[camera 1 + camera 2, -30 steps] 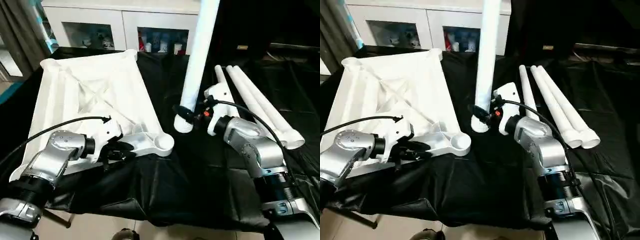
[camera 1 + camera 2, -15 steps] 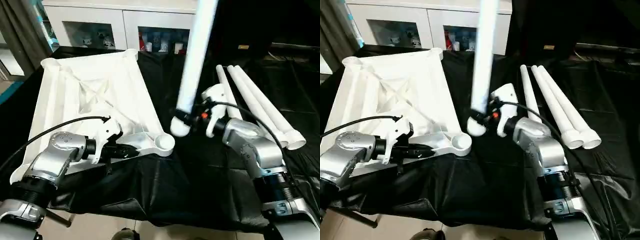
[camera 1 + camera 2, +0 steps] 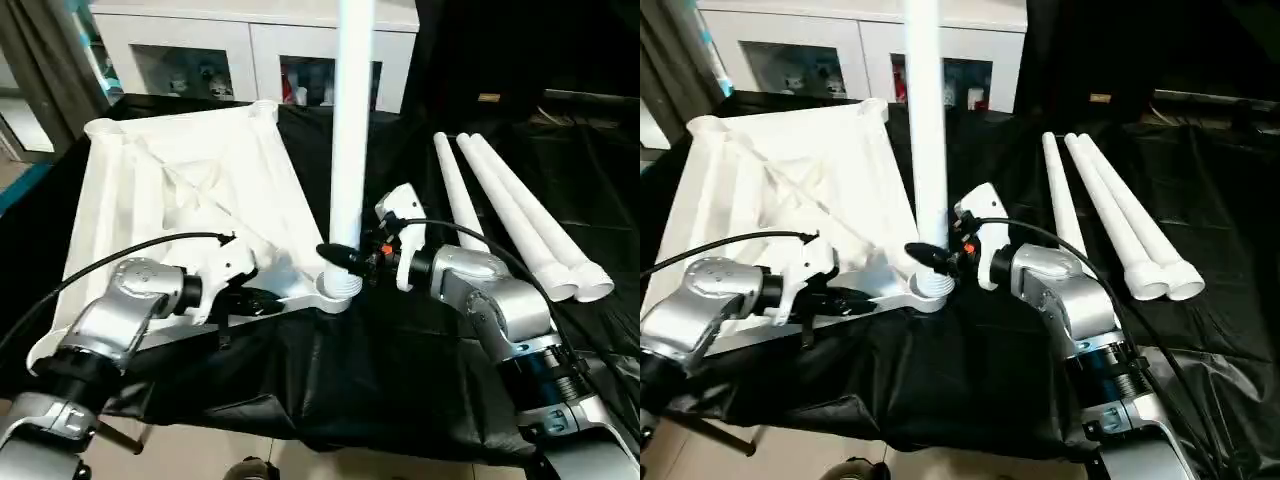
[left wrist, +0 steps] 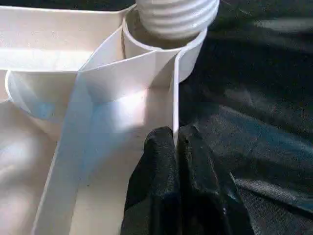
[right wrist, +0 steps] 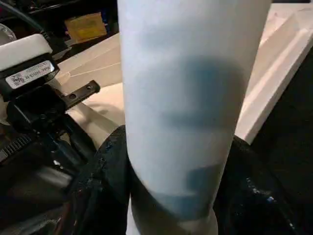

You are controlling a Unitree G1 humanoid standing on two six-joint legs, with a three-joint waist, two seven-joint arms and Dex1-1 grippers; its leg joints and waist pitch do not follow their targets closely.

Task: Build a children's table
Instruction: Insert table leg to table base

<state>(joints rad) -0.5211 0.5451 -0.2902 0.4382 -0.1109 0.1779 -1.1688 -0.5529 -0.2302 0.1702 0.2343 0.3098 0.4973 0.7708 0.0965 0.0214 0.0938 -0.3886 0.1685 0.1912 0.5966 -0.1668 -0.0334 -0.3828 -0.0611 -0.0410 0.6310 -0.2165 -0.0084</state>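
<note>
The black-draped bench (image 3: 330, 380) is carrying all the parts, and the biggest of them, the table top (image 3: 180, 190), is lying underside up toward the bench's left side, its ribs showing and its far corner reaching toward the white cabinet (image 3: 250, 50) behind. No leg looks fully seated yet, so the build is judged to be at its very start. The first leg (image 3: 350, 120) is standing nearly upright over the top's near corner, the one closest to the bench's middle, and its threaded end is held just over the mouth of the corner socket (image 4: 188, 46) — not yet in it, with threads showing above the rim. Three spare legs (image 3: 520, 215) are lying side by side on the cloth toward the bench's right edge, untouched, so three sockets are waiting. The right gripper (image 3: 345, 260) is clamping the upright leg just above its threaded end, jaws spread to the tube's width. The left gripper (image 4: 175, 147) is pinching the thin rim wall of the top beside that socket, fingers pressed together on it — steadying the top for seating.
</note>
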